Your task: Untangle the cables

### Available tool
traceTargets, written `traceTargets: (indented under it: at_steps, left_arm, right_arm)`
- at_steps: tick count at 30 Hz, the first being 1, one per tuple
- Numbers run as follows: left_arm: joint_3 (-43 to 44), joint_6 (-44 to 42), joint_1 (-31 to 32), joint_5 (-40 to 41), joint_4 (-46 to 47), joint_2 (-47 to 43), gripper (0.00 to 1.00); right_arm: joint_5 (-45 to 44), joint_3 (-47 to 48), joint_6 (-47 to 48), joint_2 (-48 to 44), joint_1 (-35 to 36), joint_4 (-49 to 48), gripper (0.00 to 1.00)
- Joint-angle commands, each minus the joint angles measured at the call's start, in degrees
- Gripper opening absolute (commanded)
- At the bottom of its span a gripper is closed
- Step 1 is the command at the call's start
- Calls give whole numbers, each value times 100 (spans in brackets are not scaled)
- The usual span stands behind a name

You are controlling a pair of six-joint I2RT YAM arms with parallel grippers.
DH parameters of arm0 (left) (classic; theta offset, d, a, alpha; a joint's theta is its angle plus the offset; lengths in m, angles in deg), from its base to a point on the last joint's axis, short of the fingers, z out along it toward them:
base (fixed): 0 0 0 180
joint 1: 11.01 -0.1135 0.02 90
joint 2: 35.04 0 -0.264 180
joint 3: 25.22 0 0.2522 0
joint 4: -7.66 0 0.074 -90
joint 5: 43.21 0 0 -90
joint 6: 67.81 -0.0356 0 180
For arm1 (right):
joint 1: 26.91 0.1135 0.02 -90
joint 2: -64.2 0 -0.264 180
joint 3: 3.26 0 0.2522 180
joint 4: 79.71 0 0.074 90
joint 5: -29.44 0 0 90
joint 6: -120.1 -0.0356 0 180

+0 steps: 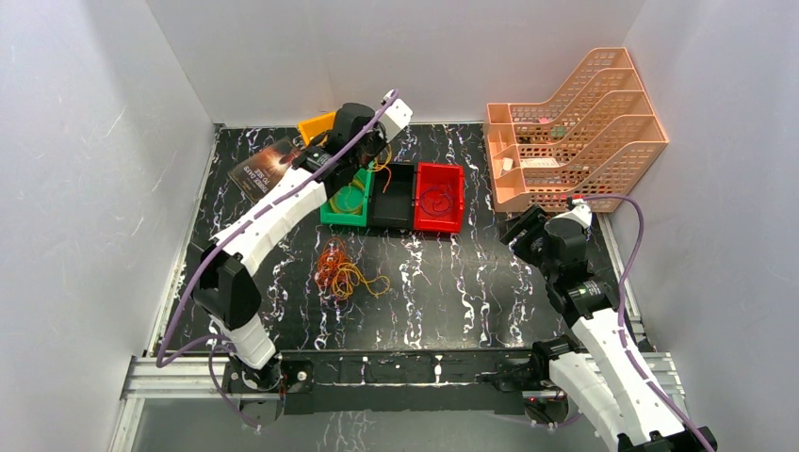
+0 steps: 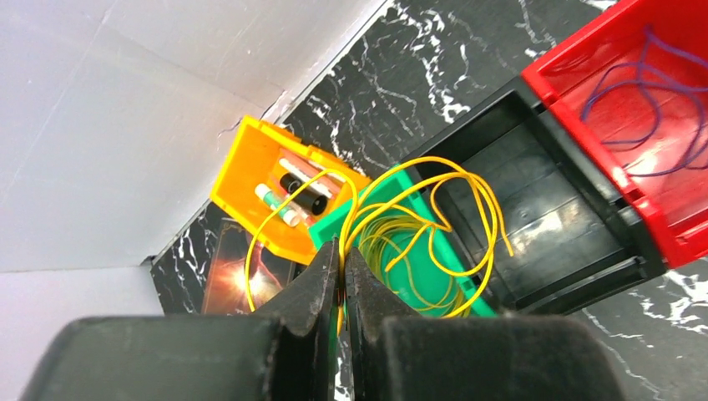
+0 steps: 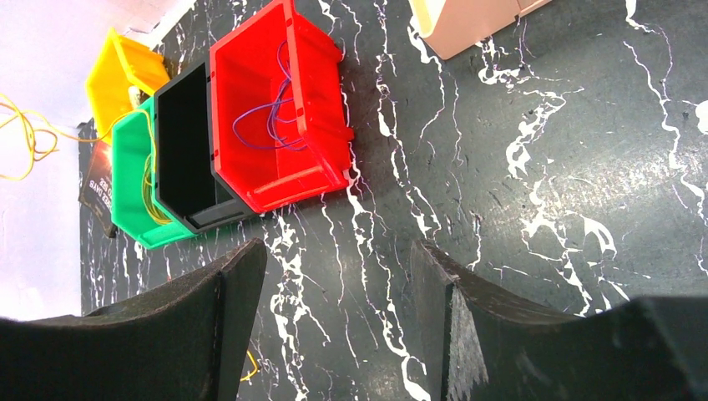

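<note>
The cables (image 1: pixel 341 271) lie as a tangle of thin orange, red and yellow loops on the black marbled table, left of centre. My left gripper (image 1: pixel 370 158) hangs over the green bin (image 1: pixel 345 213) at the back. In the left wrist view this gripper (image 2: pixel 342 251) is shut on a yellow cable (image 2: pixel 433 159), which loops down into the green bin (image 2: pixel 327 224) where more yellow wire lies coiled. My right gripper (image 1: pixel 524 235) hovers at the right, well away from the tangle. Its jaws (image 3: pixel 338 251) stand open over bare table with nothing between them.
A black bin (image 1: pixel 393 196) and a red bin (image 1: pixel 439 196) stand beside the green one; a thin purple wire (image 3: pixel 280 117) lies in the red bin. An orange-yellow bin (image 2: pixel 250 180) holding small parts, a dark card (image 1: pixel 267 165) and a peach file rack (image 1: pixel 575 127) stand at the back.
</note>
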Motion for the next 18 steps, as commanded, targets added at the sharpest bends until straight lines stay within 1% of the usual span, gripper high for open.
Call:
traceTargets:
  at_steps: [1,10,18]
  left_arm:
    - [-116,-231,-254,73,79,-95,0]
    - [-508,-227,-767,138,101,-405,0]
    - [-705,-238,-975,77,219,-513,0]
  right_arm:
    - [-28,-55,54,-80,-24,-283,72]
    - [31,-63,98,39,-18,-354,72]
    - [76,-96,79,88,-24,-394,72]
